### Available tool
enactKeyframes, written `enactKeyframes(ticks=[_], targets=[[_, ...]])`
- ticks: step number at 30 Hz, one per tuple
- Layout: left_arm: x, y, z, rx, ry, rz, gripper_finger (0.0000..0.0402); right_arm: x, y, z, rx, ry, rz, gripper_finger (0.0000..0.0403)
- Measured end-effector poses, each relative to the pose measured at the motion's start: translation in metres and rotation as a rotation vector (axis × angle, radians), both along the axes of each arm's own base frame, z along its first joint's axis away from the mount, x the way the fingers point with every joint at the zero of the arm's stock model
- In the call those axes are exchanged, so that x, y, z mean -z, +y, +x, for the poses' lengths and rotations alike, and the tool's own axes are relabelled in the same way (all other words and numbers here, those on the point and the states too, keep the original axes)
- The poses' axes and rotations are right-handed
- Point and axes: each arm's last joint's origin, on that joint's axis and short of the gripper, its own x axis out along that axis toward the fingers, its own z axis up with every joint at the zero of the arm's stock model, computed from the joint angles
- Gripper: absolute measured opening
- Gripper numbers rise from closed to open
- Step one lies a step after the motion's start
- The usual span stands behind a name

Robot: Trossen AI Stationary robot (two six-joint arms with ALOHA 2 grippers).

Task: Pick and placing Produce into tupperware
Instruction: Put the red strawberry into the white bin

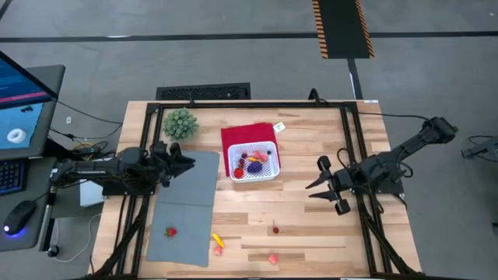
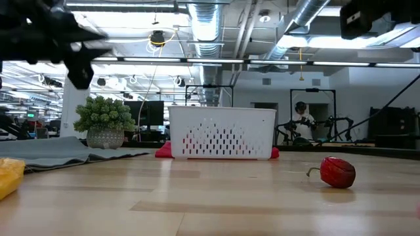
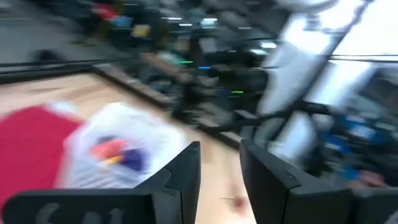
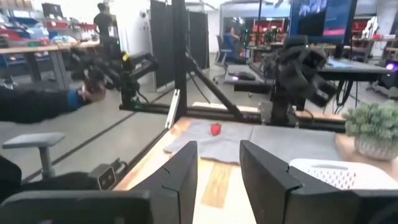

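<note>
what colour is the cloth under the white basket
Red cloth, lying under the basket; clearest in the high view.

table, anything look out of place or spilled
Nothing is spilled or damaged. The tupperware sits upright on the red cloth, but five produce pieces remain loose: one on the grey mat, four on bare wood.

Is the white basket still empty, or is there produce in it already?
Partly filled. From above, the white basket on the red cloth holds several red, pink and purple pieces; others lie loose on the table and grey mat.
</note>
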Motion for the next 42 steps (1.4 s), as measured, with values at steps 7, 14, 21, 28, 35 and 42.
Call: enactKeyframes(ticks=[7, 14, 21, 28, 35, 42], targets=[[-0.015, -0.007, -0.003, 0.163, -0.152, -0.066, 0.0098, 0.011, 0.001, 0.005, 0.006, 0.018, -0.006, 0.0143], [-0.018, -0.021, -0.005, 0.274, -0.173, -0.092, 0.0092, 0.012, 0.004, 0.008, 0.004, 0.01, 0.006, 0.0139], [-0.017, -0.037, 0.0, 0.262, -0.113, -0.008, 0.0092, 0.013, 0.004, 0.01, 0.004, 0.015, 0.004, 0.0137], [-0.039, -0.066, 0.02, 0.318, 0.066, 0.127, 0.0091, 0.012, 0.004, 0.01, 0.004, 0.014, 0.005, 0.0139], [-0.079, -0.096, 0.042, 0.256, 0.554, 0.185, 0.0091, 0.013, 0.004, 0.01, 0.005, 0.025, 0.027, 0.0137], [-0.092, -0.12, 0.047, 0.185, 0.86, 0.115, 0.0091, 0.013, 0.004, 0.01, 0.005, 0.032, 0.025, 0.0137]])
